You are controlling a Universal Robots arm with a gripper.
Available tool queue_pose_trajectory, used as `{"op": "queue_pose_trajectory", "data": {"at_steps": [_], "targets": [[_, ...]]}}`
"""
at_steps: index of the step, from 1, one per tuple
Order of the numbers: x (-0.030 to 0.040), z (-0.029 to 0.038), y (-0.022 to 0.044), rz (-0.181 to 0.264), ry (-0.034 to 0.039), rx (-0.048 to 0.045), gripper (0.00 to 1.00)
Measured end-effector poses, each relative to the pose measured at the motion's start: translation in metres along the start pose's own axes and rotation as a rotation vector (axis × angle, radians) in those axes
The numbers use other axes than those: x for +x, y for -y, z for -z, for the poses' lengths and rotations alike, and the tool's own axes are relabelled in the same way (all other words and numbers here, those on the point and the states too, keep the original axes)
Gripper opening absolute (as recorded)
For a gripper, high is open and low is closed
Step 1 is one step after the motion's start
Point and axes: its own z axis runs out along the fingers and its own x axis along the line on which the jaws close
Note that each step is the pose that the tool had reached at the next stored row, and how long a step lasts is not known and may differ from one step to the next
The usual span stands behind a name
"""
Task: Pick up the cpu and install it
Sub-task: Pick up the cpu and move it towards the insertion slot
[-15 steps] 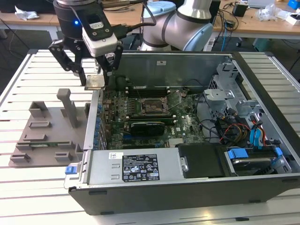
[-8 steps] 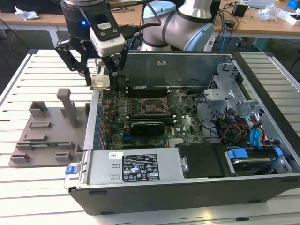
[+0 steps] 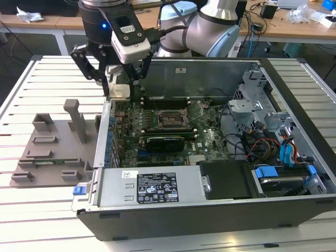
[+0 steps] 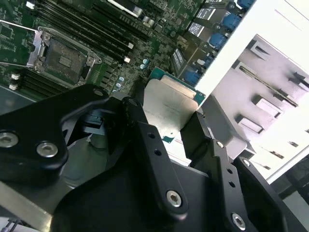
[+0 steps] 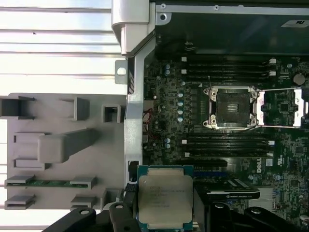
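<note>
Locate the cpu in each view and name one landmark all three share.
Exterior view: the cpu is in the gripper, above the case edge on the exterior view's left.
Second wrist view: the cpu sits between the black fingers.
First wrist view: it hangs over the motherboard edge.
Shared landmark: the open socket.

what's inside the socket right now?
Nothing seated: the socket is open and its dark bed bare. The cpu is clamped in the gripper, near the case wall. Pin detail is too fine to tell.

The pincer (image 3: 120, 85) hangs pointing downward, clamped on the cpu (image 5: 165, 199).
</note>
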Motion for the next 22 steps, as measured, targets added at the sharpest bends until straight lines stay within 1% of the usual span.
{"op": "queue_pose_trajectory", "data": {"at_steps": [4,6,10,12,22], "targets": [[-0.0064,-0.0003,0.0000,0.000,-0.0002,0.0000,0.55],[-0.0127,-0.0007,-0.0001,0.000,-0.0004,0.0000,0.55],[-0.0205,-0.0012,-0.0004,0.000,-0.0006,0.0000,0.55],[-0.0255,-0.0016,-0.0007,0.000,-0.0007,-0.0001,0.55],[-0.0406,-0.0029,-0.0012,0.000,-0.0009,0.0000,0.55]]}}
